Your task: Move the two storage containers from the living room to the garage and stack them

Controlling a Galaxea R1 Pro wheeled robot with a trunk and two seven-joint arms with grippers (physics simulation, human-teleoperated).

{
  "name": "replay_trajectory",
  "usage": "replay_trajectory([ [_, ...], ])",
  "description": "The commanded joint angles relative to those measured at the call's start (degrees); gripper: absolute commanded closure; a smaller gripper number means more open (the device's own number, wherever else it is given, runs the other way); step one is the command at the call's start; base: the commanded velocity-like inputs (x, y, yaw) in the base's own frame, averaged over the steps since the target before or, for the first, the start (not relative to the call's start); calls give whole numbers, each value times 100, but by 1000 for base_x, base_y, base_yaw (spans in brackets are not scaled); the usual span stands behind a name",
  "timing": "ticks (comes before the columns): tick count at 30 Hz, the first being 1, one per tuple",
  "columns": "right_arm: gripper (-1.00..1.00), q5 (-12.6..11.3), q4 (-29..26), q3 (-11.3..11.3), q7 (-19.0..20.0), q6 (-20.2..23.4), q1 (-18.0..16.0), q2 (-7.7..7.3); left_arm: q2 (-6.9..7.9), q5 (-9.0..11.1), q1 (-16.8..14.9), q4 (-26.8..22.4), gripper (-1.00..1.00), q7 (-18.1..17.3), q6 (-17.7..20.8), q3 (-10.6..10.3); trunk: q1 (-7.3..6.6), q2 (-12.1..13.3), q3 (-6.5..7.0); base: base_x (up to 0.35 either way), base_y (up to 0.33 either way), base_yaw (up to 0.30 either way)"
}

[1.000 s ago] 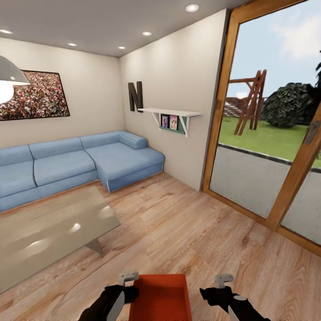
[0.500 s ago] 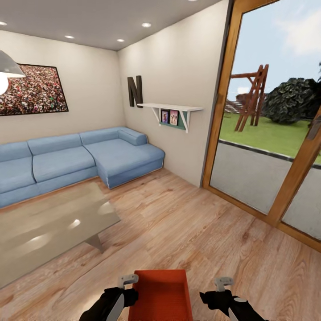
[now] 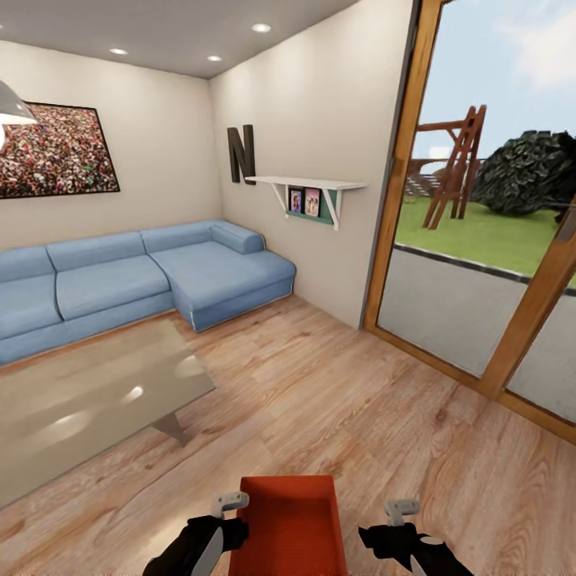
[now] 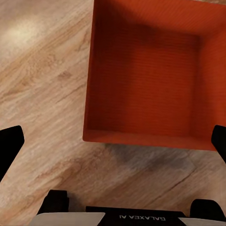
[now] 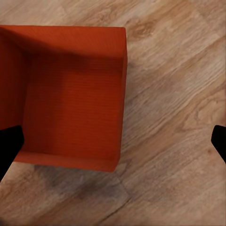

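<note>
Head view is showing you flanking one storage container (image 3: pixel 292 524), sitting on the living room's wood floor (image 3: pixel 360 408) between your claws, long axis running away from you. Left gripper (image 3: pixel 230 502) is hovering nearer its wall than right gripper (image 3: pixel 402 507); both are spreading wide, holding nothing.

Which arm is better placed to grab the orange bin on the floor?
Probably left: the left gripper sits right at the storage container's wall, while the right gripper hangs clearly apart from it.
</note>
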Motion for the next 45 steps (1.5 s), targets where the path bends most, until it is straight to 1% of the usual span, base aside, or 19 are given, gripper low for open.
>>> replay_trajectory([
  [1,-100,-8,-13,18,9,34,-1,-4,-4,61,-1,-12,-100,31,26,13,23,-46,-34,0,0,0],
  [22,-100,20,8,15,22,-22,-1,-4,24,54,-1,-13,-100,39,14,13,484,-888,-604,0,0,0],
  [25,-100,-15,-13,7,47,-26,-1,0,25,53,-1,-13,-100,54,7,13,550,-1009,-685,0,0,0],
  [28,-100,-37,-21,7,274,-27,-1,7,24,52,-1,-17,-100,65,-7,13,616,-1129,-766,0,0,0],
  [31,-100,-80,-21,3,442,-28,-1,6,19,48,-1,-19,-100,103,-159,10,682,-1249,-848,0,0,0],
  [33,-100,-108,-20,-2,482,-28,-1,6,2,48,-1,-14,-100,354,-289,6,726,-1329,-902,0,0,0],
  [34,-100,-117,-17,-5,491,-28,-1,5,-3,56,-1,-13,-100,544,-322,-18,748,-1370,-929,0,0,0],
  [36,-100,-125,-15,-10,487,-28,-1,5,-3,64,-1,-12,-100,667,-341,-107,791,-1450,-983,0,0,0],
  [38,-100,-129,-13,-25,463,-33,-1,5,-8,69,-1,-12,-100,700,-349,-236,835,-1530,-1038,0,0,0],
  [39,-100,-129,-13,-36,458,-34,-1,4,-9,69,-1,-12,-100,704,-350,-267,857,-1570,-1065,0,0,0],
  [40,-100,-130,-13,-100,442,-35,-1,7,-11,68,-1,-10,-100,711,-354,-378,879,-1610,-1092,0,0,0],
  [42,-100,-131,-13,-138,437,-36,-1,7,-12,64,-1,2,-100,714,-350,-437,923,-1690,-1146,0,0,0],
  [44,-100,-138,-8,-176,432,-77,-1,8,-5,74,-1,251,-100,716,-357,-515,967,-1771,-1200,0,0,0],
  [45,-100,-138,-7,-178,432,-79,-1,7,-5,76,-1,274,-100,716,-359,-519,989,-1811,-1227,0,0,0],
])
